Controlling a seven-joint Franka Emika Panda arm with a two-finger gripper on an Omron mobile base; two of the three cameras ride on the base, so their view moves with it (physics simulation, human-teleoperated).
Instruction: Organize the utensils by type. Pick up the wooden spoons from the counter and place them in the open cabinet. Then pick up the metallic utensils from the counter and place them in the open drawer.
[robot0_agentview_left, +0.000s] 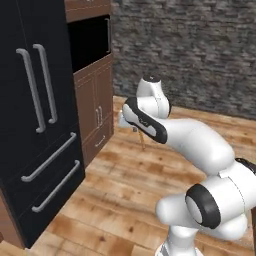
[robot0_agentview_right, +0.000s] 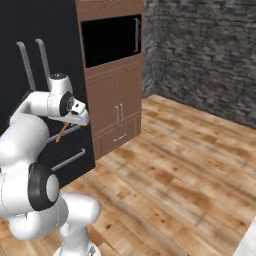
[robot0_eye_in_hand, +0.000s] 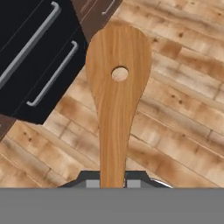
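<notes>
While the arm folds back on itself above the wooden floor (robot0_agentview_left: 115, 200), its gripper (robot0_eye_in_hand: 113, 183) clamps the handle of a wooden spoon (robot0_eye_in_hand: 117, 87). From the left base camera the wrist hides the hand, and just a sliver of spoon hangs below it. Its long axis runs straight out from the fingers, slotted bowl farthest out, angled down toward the floor near the black fridge (robot0_agentview_left: 30, 125).

1 wooden spoon (robot0_eye_in_hand: 117, 100) w/ 1 hole in blade. 1 black fridge (robot0_agentview_left: 30, 150): 2 vertical handles, 2 drawer handles. 1 wood cabinet unit (robot0_agentview_right: 114, 107) w/ 1 dark built-in oven (robot0_agentview_right: 110, 40).
</notes>
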